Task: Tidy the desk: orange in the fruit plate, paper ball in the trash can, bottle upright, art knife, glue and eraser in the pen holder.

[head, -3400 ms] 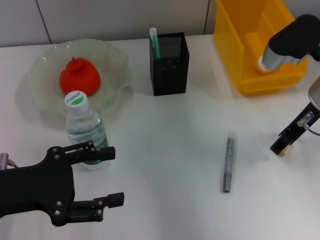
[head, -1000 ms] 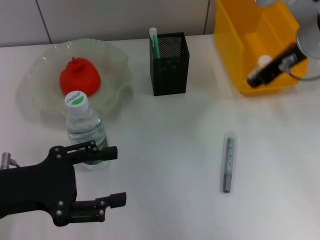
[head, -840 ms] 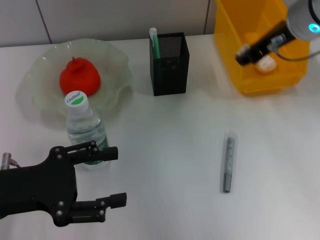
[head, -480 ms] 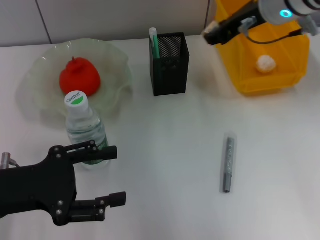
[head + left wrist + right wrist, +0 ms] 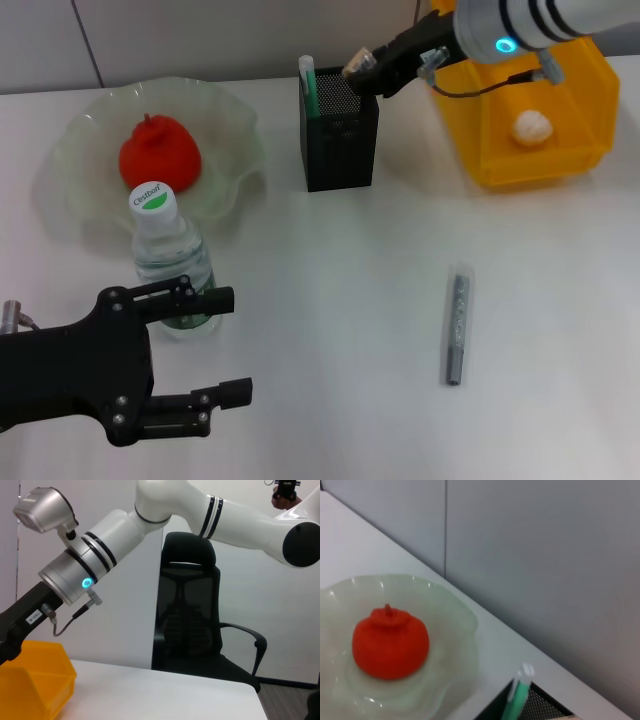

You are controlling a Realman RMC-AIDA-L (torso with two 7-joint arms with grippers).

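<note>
The right gripper point(image 5: 362, 68) hangs just over the pen holder point(image 5: 340, 128), pinched shut on the eraser point(image 5: 353, 67), a tiny, light, hard block best held by its flat sides, while the left gripper point(image 5: 215, 350) waits open near the bottle point(image 5: 170, 262).

Bright, even light; soft faint shadows
</note>
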